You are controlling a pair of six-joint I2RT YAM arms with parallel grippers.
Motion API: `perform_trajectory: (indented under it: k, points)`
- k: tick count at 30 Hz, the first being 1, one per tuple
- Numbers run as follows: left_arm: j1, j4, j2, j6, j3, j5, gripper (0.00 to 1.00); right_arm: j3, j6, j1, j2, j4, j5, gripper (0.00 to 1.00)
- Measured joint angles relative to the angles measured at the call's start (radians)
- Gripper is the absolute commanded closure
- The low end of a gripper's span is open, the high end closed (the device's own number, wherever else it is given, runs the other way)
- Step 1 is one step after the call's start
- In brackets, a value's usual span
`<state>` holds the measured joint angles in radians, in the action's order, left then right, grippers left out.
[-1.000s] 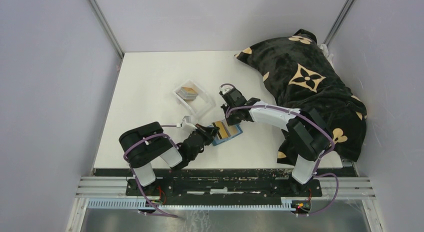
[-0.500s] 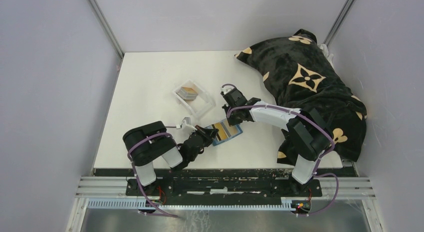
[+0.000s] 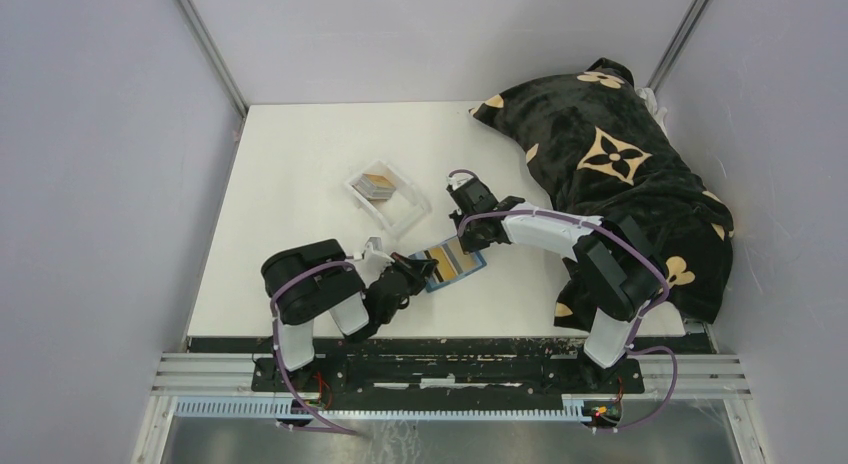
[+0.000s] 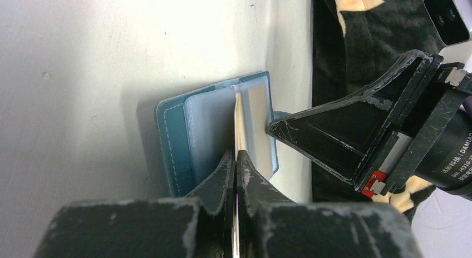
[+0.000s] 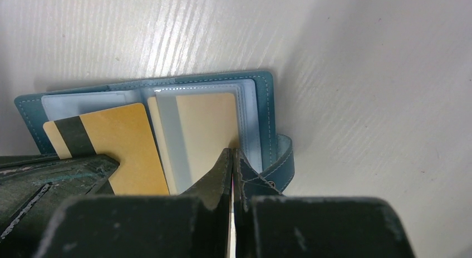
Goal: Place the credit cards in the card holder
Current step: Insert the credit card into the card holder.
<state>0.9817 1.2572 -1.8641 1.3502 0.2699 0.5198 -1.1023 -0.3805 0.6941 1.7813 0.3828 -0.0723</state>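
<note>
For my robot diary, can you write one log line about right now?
left gripper shut on thin gold black-striped card | card over open teal leather-like wallet | right gripper shut, tips on wallet page

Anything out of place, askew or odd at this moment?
The black patterned cushion sprawls over the table's right side and past its edge. The gold card sits slanted across the open card holder, but the left gripper grips it.

"DAMIAO" on right wrist motor [image 4: 453,152]
</note>
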Motion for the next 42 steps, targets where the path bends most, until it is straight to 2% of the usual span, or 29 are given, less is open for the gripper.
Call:
perform_trajectory:
  k: [11,42]
  points:
    - [-0.012,0.109,-0.085,0.052,0.010,-0.024,0.97,0.005,0.000,-0.014,0.000,-0.001,0.001,0.99]
    - [-0.039,0.170,-0.134,0.105,0.013,-0.077,0.97,0.007,0.000,-0.020,0.000,-0.005,0.011,0.99]
